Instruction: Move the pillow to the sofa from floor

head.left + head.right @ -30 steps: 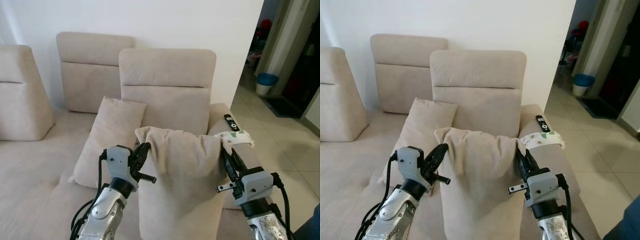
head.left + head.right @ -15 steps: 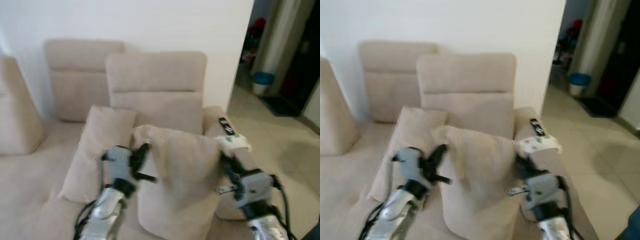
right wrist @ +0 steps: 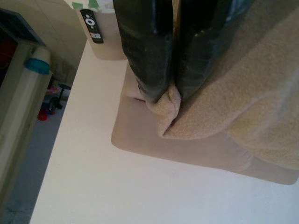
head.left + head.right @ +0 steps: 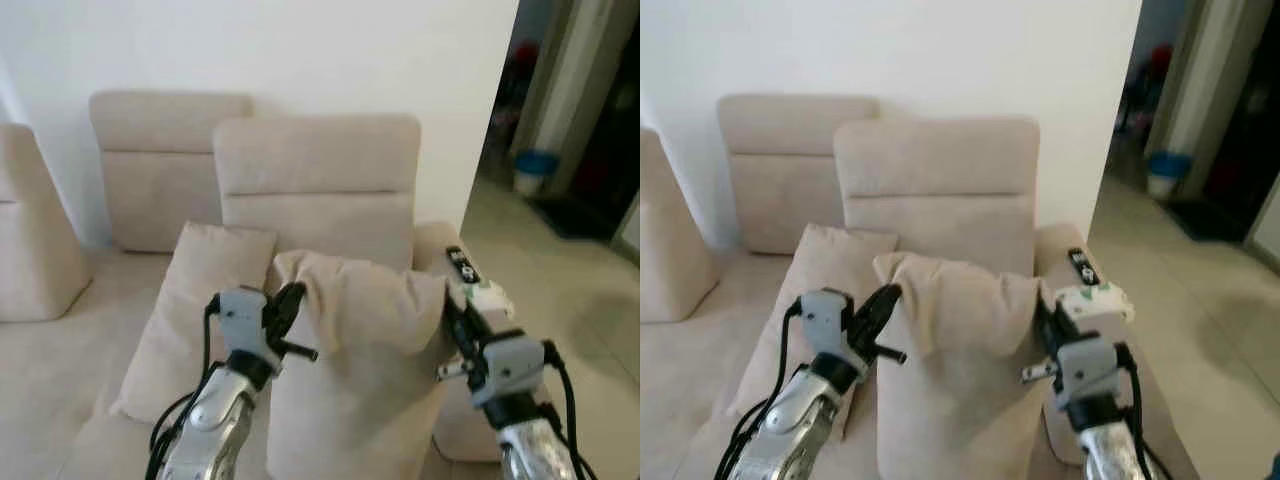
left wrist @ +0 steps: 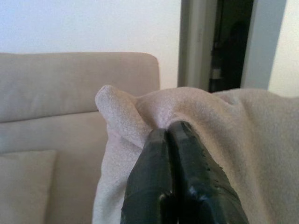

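Note:
A beige pillow point(image 4: 355, 360) hangs between my two arms, held up in front of the beige sofa point(image 4: 320, 180). My left gripper point(image 4: 291, 298) is shut on the pillow's upper left corner point(image 5: 117, 109). My right gripper point(image 4: 449, 308) is shut on its upper right corner point(image 3: 169, 103). The pillow's lower part drapes down over the sofa seat. Its bottom edge is out of view.
A second beige pillow point(image 4: 190, 310) leans on the seat to the left. A black remote point(image 4: 459, 265) and a white patterned cloth point(image 4: 487, 295) lie on the sofa's right armrest. A tiled floor point(image 4: 590, 330) and a doorway with a blue-lidded bin point(image 4: 533, 170) are to the right.
The view has shifted and blurred as I moved closer to the sofa. Both grippers keep their hold on the pillow's top corners, and the pillow sits slightly higher against the backrest.

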